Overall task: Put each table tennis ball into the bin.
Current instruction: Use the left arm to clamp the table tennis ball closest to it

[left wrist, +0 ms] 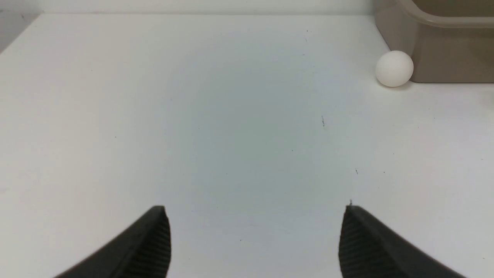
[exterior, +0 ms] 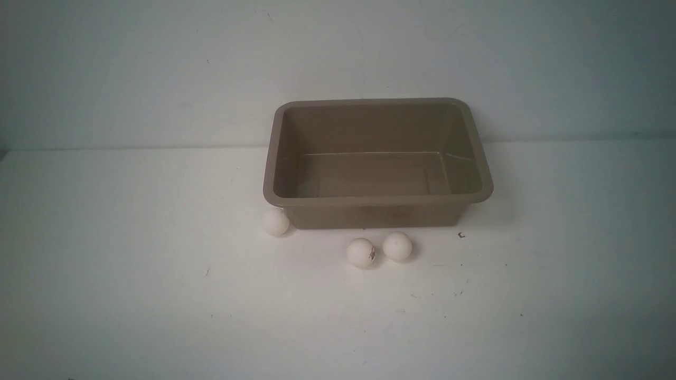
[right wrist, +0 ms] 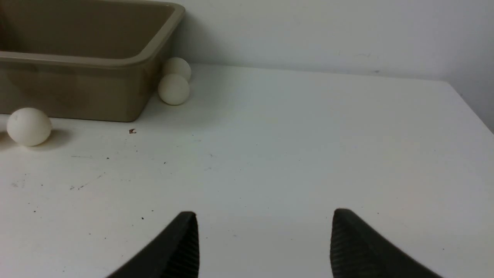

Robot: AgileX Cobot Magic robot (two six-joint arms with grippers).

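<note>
The left gripper (left wrist: 255,210) has its jaws well apart. Its two black fingers (left wrist: 152,245) taper to blunt tips that point straight ahead of the wrist, their ribbed faces turned inward toward the gap, and they clamp nothing. The right gripper (right wrist: 264,213) is posed the same way, jaws parted and gripping nothing, though its tips stand somewhat closer together than the left pair's. Neither arm shows in the front view, so the rest of their pose cannot be told.
</note>
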